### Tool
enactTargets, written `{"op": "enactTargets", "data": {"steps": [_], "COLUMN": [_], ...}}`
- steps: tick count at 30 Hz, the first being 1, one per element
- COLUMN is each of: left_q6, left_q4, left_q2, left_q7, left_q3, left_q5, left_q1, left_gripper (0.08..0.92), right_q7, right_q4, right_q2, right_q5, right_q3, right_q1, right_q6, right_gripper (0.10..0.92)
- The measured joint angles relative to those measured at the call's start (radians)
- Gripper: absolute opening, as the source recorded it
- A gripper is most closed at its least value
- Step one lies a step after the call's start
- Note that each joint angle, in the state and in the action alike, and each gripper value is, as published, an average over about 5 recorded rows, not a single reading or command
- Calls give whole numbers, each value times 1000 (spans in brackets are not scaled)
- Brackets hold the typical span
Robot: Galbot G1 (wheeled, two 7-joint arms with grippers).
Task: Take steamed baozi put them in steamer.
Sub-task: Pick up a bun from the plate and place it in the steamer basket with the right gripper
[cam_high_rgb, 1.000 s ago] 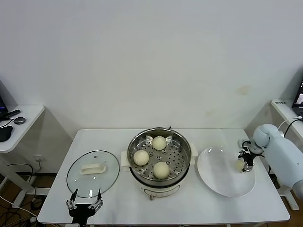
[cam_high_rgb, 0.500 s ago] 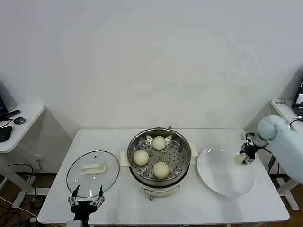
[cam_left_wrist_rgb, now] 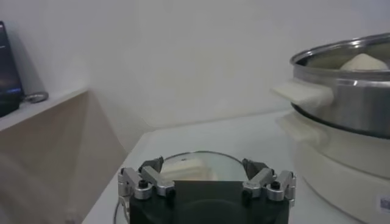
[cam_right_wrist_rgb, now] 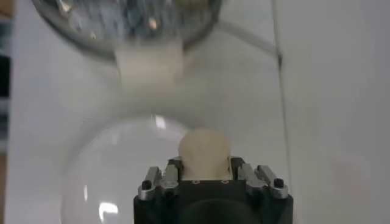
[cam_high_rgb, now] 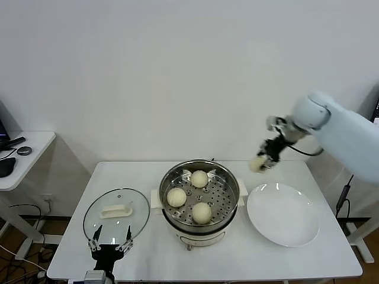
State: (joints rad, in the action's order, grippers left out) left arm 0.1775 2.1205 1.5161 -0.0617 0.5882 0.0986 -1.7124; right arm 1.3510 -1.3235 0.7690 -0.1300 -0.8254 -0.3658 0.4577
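A: The right tool (cam_high_rgb: 265, 160) hangs in the air above the desk (cam_high_rgb: 148, 260), between the steamer (cam_high_rgb: 199, 198) and the white plate (cam_high_rgb: 283, 214) and toward the wall; its fingers are closed on one steamed baozi (cam_high_rgb: 257, 164); the right wrist view shows that bun (cam_right_wrist_rgb: 204, 153) pinched between the pads, with the plate (cam_right_wrist_rgb: 116, 170) below it and the steamer's white side handle (cam_right_wrist_rgb: 149, 64) farther off.

B: And the other buns?

A: Three lie on the perforated tray inside the steamer; one at the far side (cam_high_rgb: 199, 178), one at the left (cam_high_rgb: 176, 197), one at the near side (cam_high_rgb: 202, 212); they sit apart from each other; the plate itself carries nothing.

B: Where is the left tool?

A: The left tool (cam_high_rgb: 109, 247) waits low at the near edge of the desk, just beside the near rim of the glass lid (cam_high_rgb: 116, 216); its fingers are spread wide and hold nothing; the left wrist view shows the same spread fingers (cam_left_wrist_rgb: 139, 180) with the lid (cam_left_wrist_rgb: 195, 165) past them and the steamer wall (cam_left_wrist_rgb: 353, 85) off to one side.

B: How does the lid lie?

A: Flat on the desk to the left of the steamer, its white handle (cam_high_rgb: 115, 210) facing up; lid and steamer are near but apart.
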Motion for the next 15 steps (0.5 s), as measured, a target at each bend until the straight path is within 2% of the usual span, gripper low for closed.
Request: {"op": "enactTargets", "data": {"steps": [7,15], "left_q6": [3,4], "left_q4": [14,22], "left_q2": [-1,4], "left_q7": [-1,-1], "left_q3": [-7,-6], "left_q5": [-10,-21], "left_q1": [3,6], "left_gripper": [823,823], "right_q7": [-20,-43], "right_q4": [-59,-49], "right_q2": [90,202], "right_q5": [-128,-152], "right_q3": [-135,-215], "right_q1": [-100,-100], "right_q6": [126,199], "right_gripper": [481,467]}}
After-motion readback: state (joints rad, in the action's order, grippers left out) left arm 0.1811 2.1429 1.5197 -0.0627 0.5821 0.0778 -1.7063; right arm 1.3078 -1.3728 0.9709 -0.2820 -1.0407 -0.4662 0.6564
